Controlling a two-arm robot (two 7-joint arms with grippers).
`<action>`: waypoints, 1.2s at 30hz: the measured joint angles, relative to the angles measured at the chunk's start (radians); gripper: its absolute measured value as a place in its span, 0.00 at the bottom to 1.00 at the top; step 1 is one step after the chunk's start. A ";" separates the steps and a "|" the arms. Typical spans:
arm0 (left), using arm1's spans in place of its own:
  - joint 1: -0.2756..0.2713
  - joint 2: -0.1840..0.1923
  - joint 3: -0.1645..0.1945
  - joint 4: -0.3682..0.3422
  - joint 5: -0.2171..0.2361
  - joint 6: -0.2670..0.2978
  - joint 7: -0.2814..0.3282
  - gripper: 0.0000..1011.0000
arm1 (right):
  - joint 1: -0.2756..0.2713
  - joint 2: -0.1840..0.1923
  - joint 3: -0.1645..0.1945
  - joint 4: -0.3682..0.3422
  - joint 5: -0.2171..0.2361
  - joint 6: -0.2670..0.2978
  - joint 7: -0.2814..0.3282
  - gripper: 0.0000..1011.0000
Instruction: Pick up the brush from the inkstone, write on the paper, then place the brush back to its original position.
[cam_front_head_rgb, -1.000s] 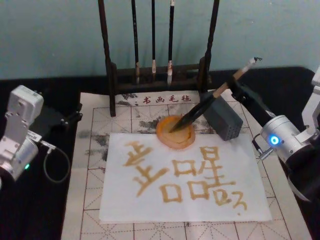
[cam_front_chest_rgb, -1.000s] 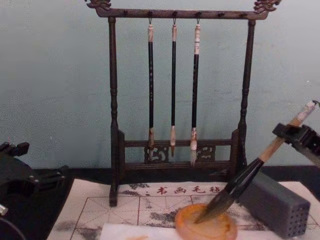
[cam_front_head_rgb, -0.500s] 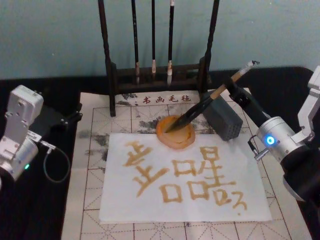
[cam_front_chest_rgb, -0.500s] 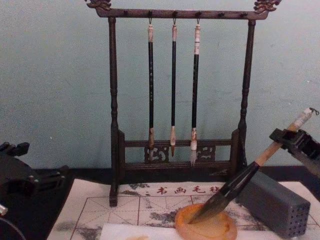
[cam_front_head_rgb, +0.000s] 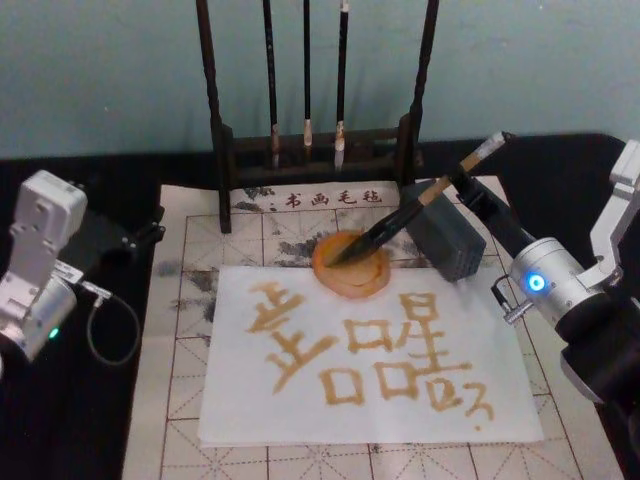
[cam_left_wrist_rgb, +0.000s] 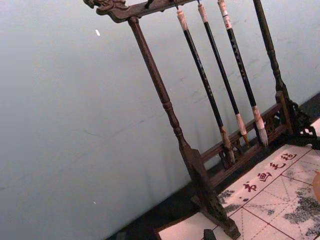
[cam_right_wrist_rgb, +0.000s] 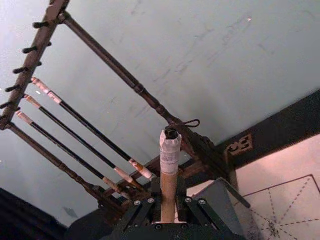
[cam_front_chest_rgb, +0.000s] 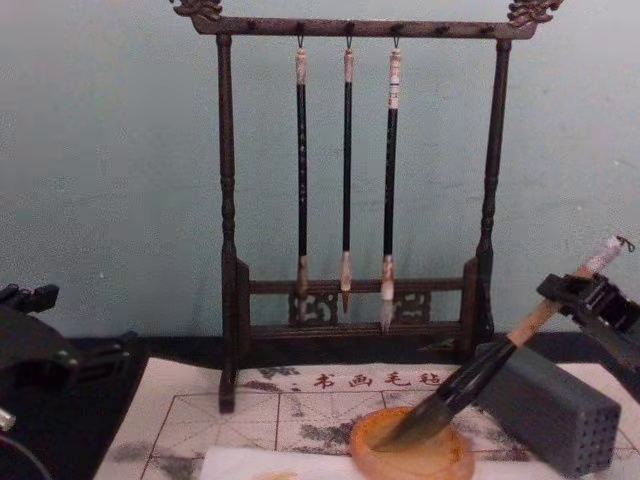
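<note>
The jaws of the right gripper (cam_front_head_rgb: 462, 183) are pinched on the tan bamboo upper shaft of the large thick calligraphy brush (cam_front_head_rgb: 400, 216), just below its white end cap. The brush slants down to the robot's left, its dark pointed bristles resting in the round translucent orange-amber inkstone dish (cam_front_head_rgb: 352, 265). The dish sits at the far edge of the plain white sheet of paper (cam_front_head_rgb: 240, 400), overlapping it slightly. Just to the right of the dish, under the brush shaft, stands a grey rectangular block with small holes (cam_front_head_rgb: 445, 241), so that side is tight. The left gripper (cam_front_chest_rgb: 30, 352) hangs parked well off to the left over the black table (cam_front_head_rgb: 80, 420); its jaws stand fully open.

The paper lies on a cream felt mat with a red grid (cam_front_head_rgb: 180, 300), ink-stained near its far edge. Open mat shows on the paper's left, right and near sides. Behind the dish stands a dark wooden brush rack (cam_front_chest_rgb: 226, 250).

A row of four red characters (cam_front_chest_rgb: 372, 380) is printed along the mat's far edge. On the paper are several large amber-brown brush-written characters (cam_front_head_rgb: 370, 360).

Three thin dark brushes with pale tips (cam_front_chest_rgb: 346, 180) hang from the rack; there is one dish, one block and one sheet.
</note>
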 joint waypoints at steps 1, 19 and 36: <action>0.000 0.000 0.000 0.000 0.000 0.000 0.000 0.99 | 0.001 0.000 0.001 0.002 0.002 0.001 -0.001 0.19; 0.000 0.000 0.000 0.000 0.000 0.000 0.000 0.99 | 0.003 0.005 0.002 0.013 0.025 0.013 -0.005 0.19; 0.000 0.000 0.000 0.000 0.000 0.000 0.000 0.99 | 0.003 0.004 0.002 0.013 0.025 0.013 -0.005 0.46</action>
